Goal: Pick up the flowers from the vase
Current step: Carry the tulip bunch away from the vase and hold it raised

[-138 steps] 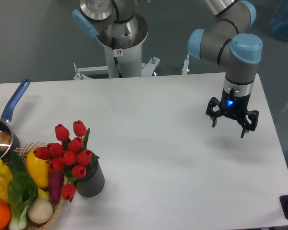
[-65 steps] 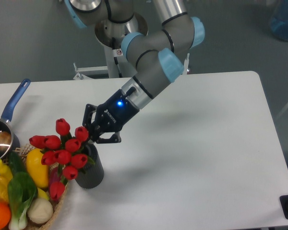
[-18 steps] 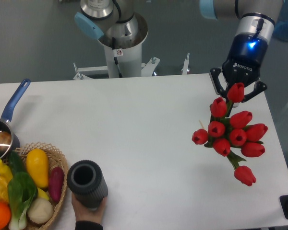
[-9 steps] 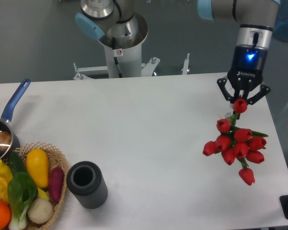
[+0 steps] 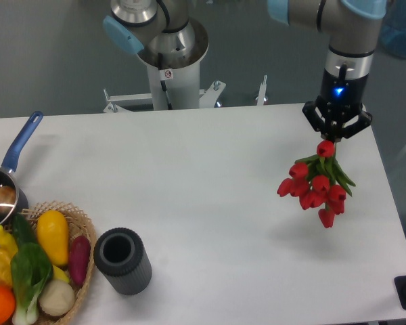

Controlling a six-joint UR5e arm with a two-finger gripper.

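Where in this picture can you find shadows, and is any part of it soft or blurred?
In the camera view, a faint shadow lies on the table below the flowers, which hang from the gripper; the vase casts only a slight shadow at its base. The flowers look a little soft, the vase and basket sharper. No strong glare on the white top.

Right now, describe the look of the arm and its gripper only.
The arm has grey metal tube links with light blue plastic caps at the joints. Its wrist section is a silver cylinder above a black band with a glowing blue light. The gripper is black, with two short fingers. No loose cable shows along the visible links.
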